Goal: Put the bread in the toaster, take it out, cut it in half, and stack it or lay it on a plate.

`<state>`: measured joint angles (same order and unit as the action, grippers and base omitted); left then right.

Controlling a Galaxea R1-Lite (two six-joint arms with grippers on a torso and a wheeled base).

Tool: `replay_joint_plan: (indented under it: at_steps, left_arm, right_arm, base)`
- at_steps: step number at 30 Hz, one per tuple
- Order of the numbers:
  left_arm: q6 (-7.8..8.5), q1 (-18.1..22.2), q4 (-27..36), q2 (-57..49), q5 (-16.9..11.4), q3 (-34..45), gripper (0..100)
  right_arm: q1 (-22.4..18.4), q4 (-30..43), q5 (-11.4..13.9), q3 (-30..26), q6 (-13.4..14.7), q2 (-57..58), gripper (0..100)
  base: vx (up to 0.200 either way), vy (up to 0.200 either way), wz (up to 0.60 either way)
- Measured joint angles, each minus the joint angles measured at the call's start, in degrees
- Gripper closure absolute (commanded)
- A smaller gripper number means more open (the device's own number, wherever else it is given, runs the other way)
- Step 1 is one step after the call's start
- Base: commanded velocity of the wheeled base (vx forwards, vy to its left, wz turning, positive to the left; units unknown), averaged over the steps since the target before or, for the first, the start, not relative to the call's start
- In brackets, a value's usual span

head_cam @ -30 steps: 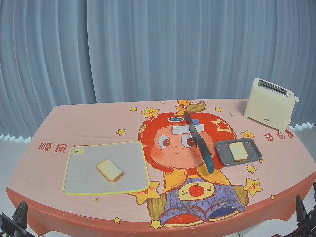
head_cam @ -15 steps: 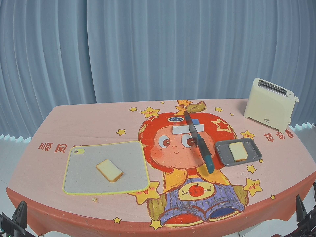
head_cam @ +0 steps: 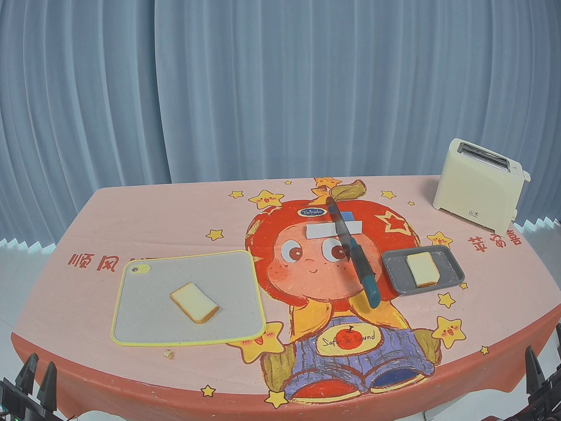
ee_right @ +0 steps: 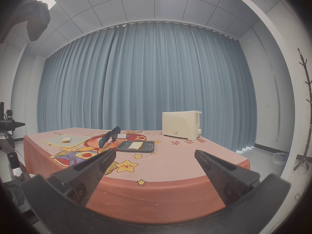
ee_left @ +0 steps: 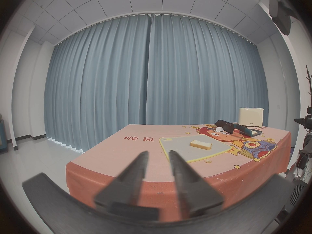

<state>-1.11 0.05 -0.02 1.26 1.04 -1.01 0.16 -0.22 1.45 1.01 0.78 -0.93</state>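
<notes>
The left gripper point(ee_left: 158, 152) sits narrowly parted, the right gripper point(ee_right: 155, 151) spread wide, both holding nothing.

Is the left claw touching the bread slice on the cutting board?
Apart. The head view shows the left claw off the table's near edge, the bread slice alone on the cutting board.

On the table point(head_cam: 175, 223), the cutting board point(head_cam: 146, 305) lies at the left near the front edge, with a bread slice point(head_cam: 194, 302) on it and a crumb point(head_cam: 168, 354) just before its front edge. The knife point(head_cam: 353, 252) lies at the middle, its blade crossing a small block point(head_cam: 318, 230) farther back. Just right of the knife sits the tray point(head_cam: 451, 267), holding a second bread slice point(head_cam: 422, 268). The toaster point(head_cam: 479, 186) stands at the back right.
</notes>
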Motion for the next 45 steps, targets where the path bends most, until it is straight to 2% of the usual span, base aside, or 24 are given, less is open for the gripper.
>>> replay_joint_plan:
  at_steps: [8,45]
  left_arm:
    - [0.43,0.0,-0.2,0.0,0.0,0.0,0]
    - [0.00,-0.2,-1.3,0.1,0.2,0.0,0]
  right_arm:
    - [0.0,0.0,0.0,0.0,0.0,0.0,0]
    - [0.0,0.0,0.0,0.0,0.0,0.0,0]
  base:
    - [0.000,0.000,0.00]
    - [0.000,0.000,0.00]
